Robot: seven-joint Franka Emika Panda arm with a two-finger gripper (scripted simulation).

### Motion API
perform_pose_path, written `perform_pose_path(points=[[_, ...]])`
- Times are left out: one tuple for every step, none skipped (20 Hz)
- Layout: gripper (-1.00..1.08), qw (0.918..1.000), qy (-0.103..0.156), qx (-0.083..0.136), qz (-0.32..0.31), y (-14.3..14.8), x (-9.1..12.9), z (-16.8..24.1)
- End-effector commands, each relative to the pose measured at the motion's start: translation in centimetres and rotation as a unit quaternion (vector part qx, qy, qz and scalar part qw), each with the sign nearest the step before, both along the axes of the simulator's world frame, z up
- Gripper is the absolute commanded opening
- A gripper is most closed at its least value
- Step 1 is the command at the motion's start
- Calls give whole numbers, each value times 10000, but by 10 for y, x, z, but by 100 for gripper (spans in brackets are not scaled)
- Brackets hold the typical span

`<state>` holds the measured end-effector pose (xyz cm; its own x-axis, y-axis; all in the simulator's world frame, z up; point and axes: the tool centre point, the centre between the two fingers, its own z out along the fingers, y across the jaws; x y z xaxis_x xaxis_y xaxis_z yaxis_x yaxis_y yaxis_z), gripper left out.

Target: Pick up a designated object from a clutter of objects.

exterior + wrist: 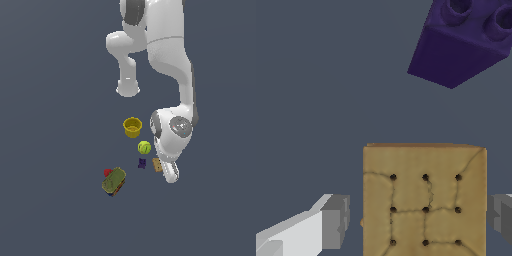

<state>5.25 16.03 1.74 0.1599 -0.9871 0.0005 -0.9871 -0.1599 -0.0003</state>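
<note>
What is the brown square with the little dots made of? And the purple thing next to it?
The tan square looks like a baked cracker: matte, with rows of dark pinholes and puffy creases. It might also be a printed block; a render cannot settle that. The purple piece looks like hard, smooth plastic, a toy brick with round studs and sharp edges.

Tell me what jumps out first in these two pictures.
The white arm dominates the exterior view, reaching down so its gripper hangs over the tan square. In the wrist view that square fills the frame between the two open fingers, with a purple brick beyond it. The yellow cup and green ball stand out nearby.
</note>
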Motion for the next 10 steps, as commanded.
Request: perform_pose_path(points=[[100, 10000, 2, 2, 4, 1, 0, -6], [100, 10000, 2, 2, 4, 1, 0, -6], [100, 10000, 2, 2, 4, 1, 0, -7], [-100, 10000, 2, 2, 4, 1, 0, -7], [-100, 10000, 2, 2, 4, 1, 0, -7], [-100, 10000, 2, 2, 4, 1, 0, -7], [-100, 10000, 2, 2, 4, 1, 0, -7], [-100, 10000, 2, 2, 4, 1, 0, -7], [-100, 10000, 2, 2, 4, 1, 0, -7], [-100, 10000, 2, 2, 4, 1, 0, -7]])
